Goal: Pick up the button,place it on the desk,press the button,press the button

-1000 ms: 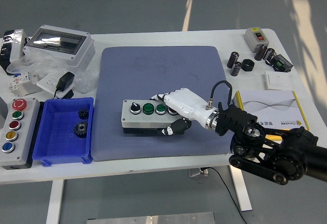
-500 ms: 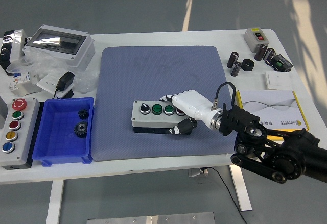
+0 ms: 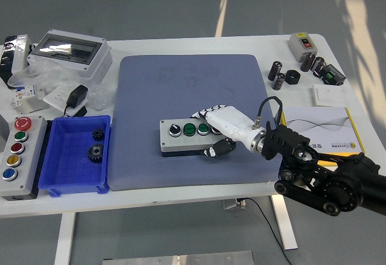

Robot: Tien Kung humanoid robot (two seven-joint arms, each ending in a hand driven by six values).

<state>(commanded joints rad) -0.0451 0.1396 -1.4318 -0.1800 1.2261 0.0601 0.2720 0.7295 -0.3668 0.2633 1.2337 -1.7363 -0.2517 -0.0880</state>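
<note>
The grey button box (image 3: pixel 184 137), with a black knob and two green buttons on top, rests on the blue mat (image 3: pixel 193 90) near its front middle. My right hand (image 3: pixel 218 133), white with black fingertips, wraps the box's right end: fingers lie over the top, the thumb presses the front side. The black right arm (image 3: pixel 325 177) comes in from the lower right. My left arm does not appear.
A blue bin (image 3: pixel 75 154) with two gears sits left of the mat. Beside it lies a long button station (image 3: pixel 17 148) with coloured buttons. An enclosure (image 3: pixel 69 51) and loose parts fill the back left. A white-and-yellow box (image 3: pixel 319 130) and small cylinders (image 3: pixel 278 75) are right.
The right hand has carried the button box to the right across the mat, about 25 pixels in all, and it now sits slightly lower and flat.
</note>
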